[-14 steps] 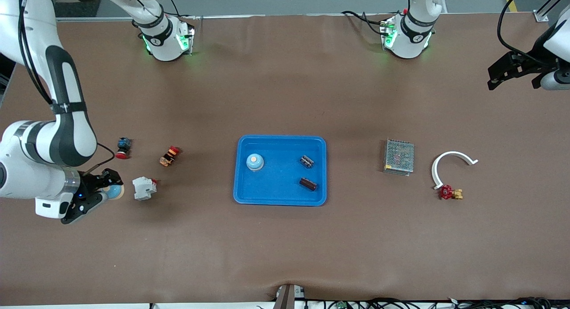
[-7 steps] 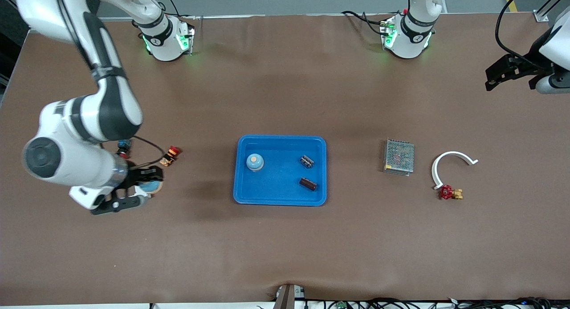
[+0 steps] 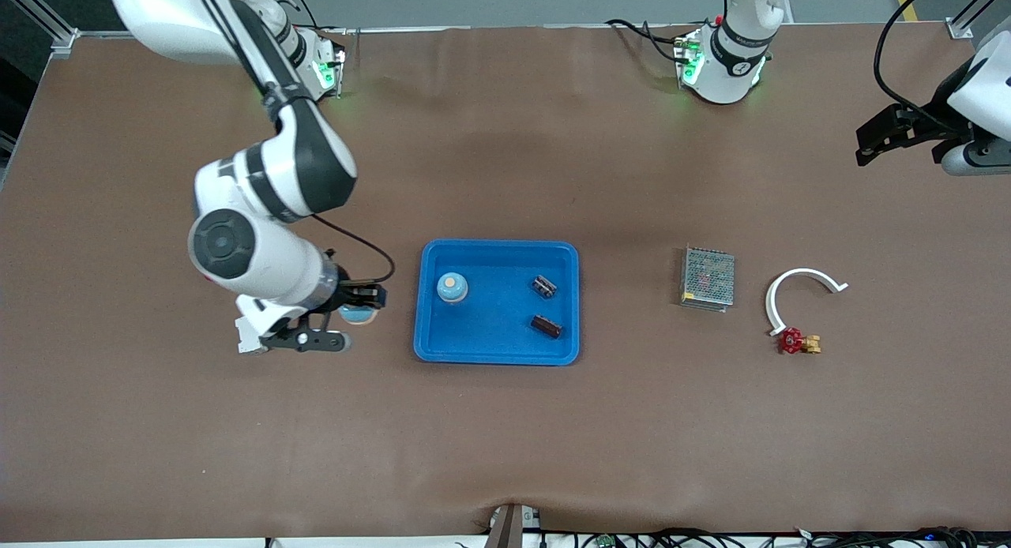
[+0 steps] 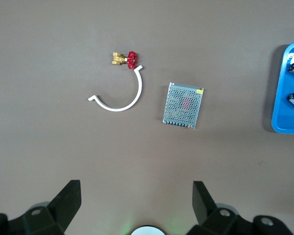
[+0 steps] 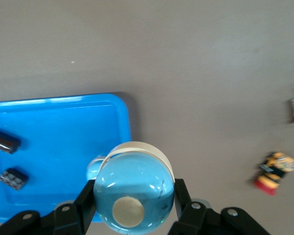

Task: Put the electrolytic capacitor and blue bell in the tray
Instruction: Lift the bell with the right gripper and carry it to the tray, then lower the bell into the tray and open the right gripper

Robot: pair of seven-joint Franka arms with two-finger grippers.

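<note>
Between the fingers of the right gripper [image 3: 359, 305] sits a blue bell [image 5: 134, 198], clamped on both sides, its pale button facing the wrist camera and its cream rim showing above the dome. That gripper hangs in the air just off the blue tray [image 3: 442, 350], at the edge toward the right arm's end of the table, with the bell over the brown table [image 3: 505, 437] rather than over the tray. Inside the tray rest a second blue bell [image 3: 452, 287], in the part toward the right arm's end, and two small dark parts: a ribbed one [image 3: 543, 286] and, nearer the front camera, a dark brown cylinder [image 3: 546, 325] that looks like a capacitor. Toward the left arm's end of the table, well apart from the tray, lies a grey mesh box [image 3: 708, 277], then a white curved strip [image 3: 799, 295] with a red-handled brass valve [image 3: 798, 342] at one end of it. Up over the table's edge at the left arm's end waits the left gripper [image 4: 135, 208], its fingers spread wide with nothing between them.
</note>
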